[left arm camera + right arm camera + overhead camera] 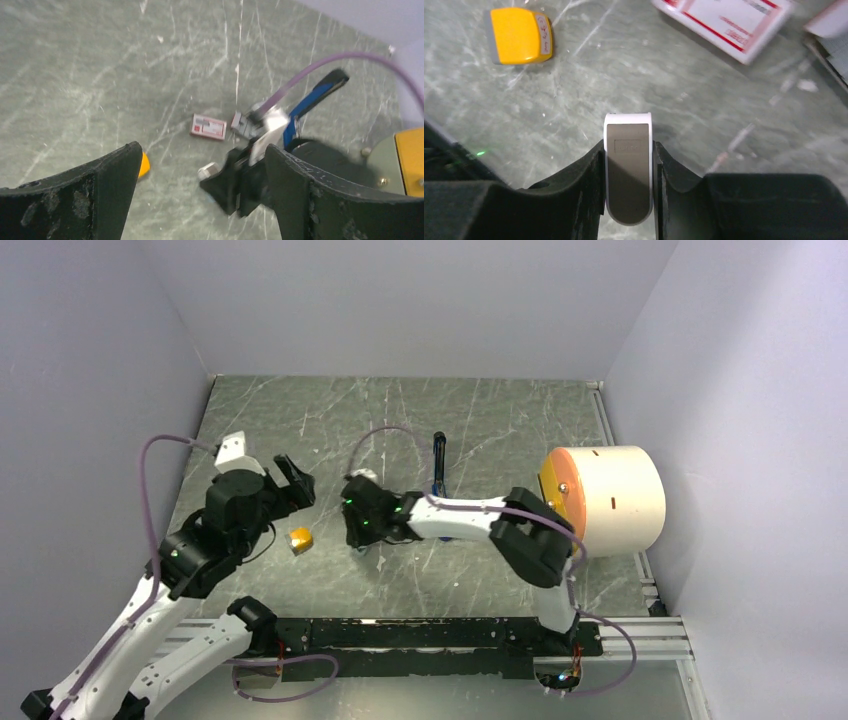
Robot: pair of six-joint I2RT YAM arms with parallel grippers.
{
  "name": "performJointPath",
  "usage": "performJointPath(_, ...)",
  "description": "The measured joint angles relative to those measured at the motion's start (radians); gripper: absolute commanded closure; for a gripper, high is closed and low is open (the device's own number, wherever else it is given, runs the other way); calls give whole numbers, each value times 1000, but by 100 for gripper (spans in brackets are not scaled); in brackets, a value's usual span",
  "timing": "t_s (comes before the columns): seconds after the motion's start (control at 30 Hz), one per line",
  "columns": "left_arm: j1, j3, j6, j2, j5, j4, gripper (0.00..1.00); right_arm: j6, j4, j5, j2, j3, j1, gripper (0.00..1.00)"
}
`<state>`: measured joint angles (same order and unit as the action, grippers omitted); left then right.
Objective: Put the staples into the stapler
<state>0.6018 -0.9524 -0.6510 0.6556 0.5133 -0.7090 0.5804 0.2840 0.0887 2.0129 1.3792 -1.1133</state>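
Note:
The blue stapler (438, 462) lies on the grey marble table (480, 420) just beyond my right arm; the left wrist view shows the stapler (316, 96) behind the right gripper. The red-and-white box (208, 126) lies flat with its grey tray (242, 123) beside it. The right wrist view catches the box (729, 20) at its top edge. I cannot make out the staples themselves. My right gripper (629, 165) is shut on a grey oblong piece with a white rim (628, 150), just above the table. My left gripper (200, 200) hangs open and empty, left of the box.
A small orange-yellow block (299, 539) sits between the arms, also visible as the block (519, 36) in the right wrist view. A large cream cylinder with an orange face (605, 500) stands at the right. Walls close off three sides. A purple cable (325, 67) arcs over the stapler.

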Motion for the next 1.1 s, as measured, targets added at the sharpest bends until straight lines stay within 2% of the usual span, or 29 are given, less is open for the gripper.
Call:
performJointPath(0.17, 0, 77, -29, 6, -102, 31, 3, 187, -254, -212, -194, -284, 148, 79)
performJointPath(0.27, -1, 99, -49, 16, -178, 76, 3, 305, -384, -317, -287, -388, 233, 79)
performJointPath(0.37, -1, 121, -67, 37, -277, 141, 3, 391, -487, -390, -368, -411, 295, 78)
performJointPath(0.63, -2, 161, -165, 88, -540, 337, 8, 593, -740, -512, -504, -426, 356, 78)
performJointPath(0.87, -34, 97, -226, 206, -746, 537, 20, 726, -863, -590, -549, -441, 439, 77)
performJointPath(1.03, -39, 104, -279, 264, -859, 720, 41, 806, -953, -649, -565, -465, 469, 77)
performJointPath(1.1, -40, 111, -292, 283, -883, 771, 46, 840, -996, -673, -566, -474, 485, 77)
